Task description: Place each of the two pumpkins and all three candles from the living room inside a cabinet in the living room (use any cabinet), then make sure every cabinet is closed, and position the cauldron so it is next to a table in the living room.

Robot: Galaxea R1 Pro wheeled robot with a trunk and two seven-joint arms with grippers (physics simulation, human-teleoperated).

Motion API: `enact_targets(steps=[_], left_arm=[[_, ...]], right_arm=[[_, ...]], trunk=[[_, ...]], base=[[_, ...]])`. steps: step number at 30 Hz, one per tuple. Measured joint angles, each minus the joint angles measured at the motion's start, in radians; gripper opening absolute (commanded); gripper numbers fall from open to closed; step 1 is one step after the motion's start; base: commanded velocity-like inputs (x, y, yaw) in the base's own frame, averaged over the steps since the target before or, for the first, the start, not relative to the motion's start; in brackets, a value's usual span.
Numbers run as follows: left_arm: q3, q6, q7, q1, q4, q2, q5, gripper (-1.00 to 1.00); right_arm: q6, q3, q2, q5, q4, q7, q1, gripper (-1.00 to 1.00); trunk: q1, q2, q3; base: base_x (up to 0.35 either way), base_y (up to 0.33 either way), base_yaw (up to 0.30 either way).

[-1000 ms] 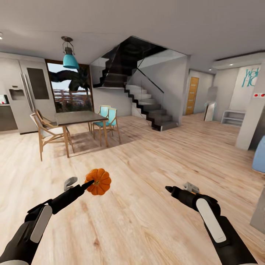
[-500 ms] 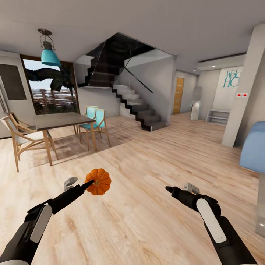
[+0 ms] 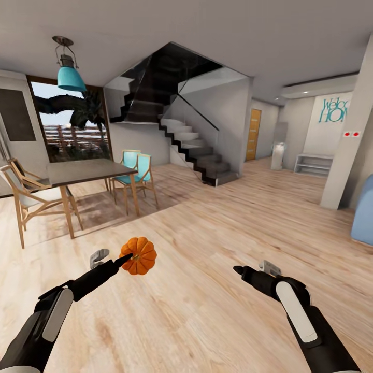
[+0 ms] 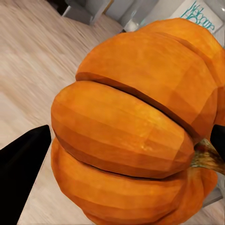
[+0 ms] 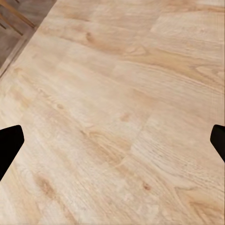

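A ribbed bright-orange pumpkin (image 3: 139,256) hangs above the plank floor at lower left in the head view, with my left gripper (image 3: 120,260) shut on it. In the left wrist view the pumpkin (image 4: 136,126) sits between the two black fingertips (image 4: 21,164), its stem off to one side. My right gripper (image 3: 243,270) is held out at lower right, open with nothing in it. In the right wrist view its fingertips (image 5: 9,143) stand wide apart over bare floor. The other pumpkin, candles, cabinet, cauldron and coffee table are out of view.
A dark dining table (image 3: 88,171) with wooden chairs stands at left. A black staircase (image 3: 197,150) rises at centre back. On the right are a pale pillar (image 3: 344,155) and the blue sofa's edge (image 3: 364,217). Light wood floor (image 3: 217,228) stretches ahead.
The whole picture swung left and then slightly back right, so the camera has turned. Both arms keep their pose in the view, and the pumpkin stays in the left gripper.
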Motion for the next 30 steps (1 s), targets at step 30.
enact_targets(steps=[30], left_arm=[[-0.001, 0.008, -0.014, 0.001, -0.006, 0.0, 0.01, -1.0]], right_arm=[[-0.001, -0.026, 0.0, -0.007, 0.064, 0.0, 0.0, 1.0]], trunk=[[0.0, 0.0, 0.0]], base=[[0.122, 0.293, -0.228]])
